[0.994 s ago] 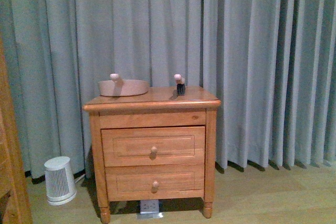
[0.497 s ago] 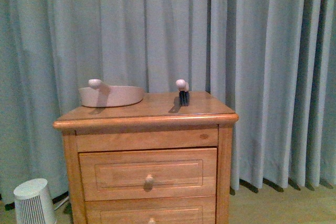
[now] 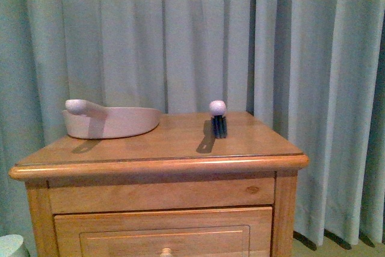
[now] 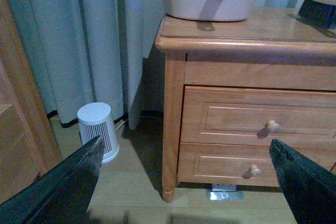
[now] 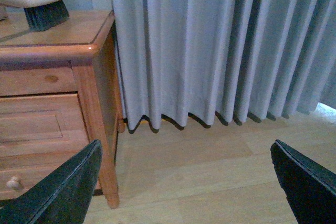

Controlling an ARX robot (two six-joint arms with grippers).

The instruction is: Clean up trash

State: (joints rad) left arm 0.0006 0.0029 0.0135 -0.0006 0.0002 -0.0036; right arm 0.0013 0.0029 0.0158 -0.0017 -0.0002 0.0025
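Wooden nightstand (image 3: 168, 144): pale pink dustpan (image 3: 114, 122) at far left, brush (image 3: 219, 126) standing apart to its right.
I read left gripper (image 4: 185, 142) and right gripper (image 5: 185, 142) spread wide, holding nothing; I cannot tell where the trash lies.

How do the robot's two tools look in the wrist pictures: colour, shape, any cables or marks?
Left tool and right tool look alike: two dark, almost black fingers, each a wedge narrowing to a point. No cables or markings show. The front view shows no arm.
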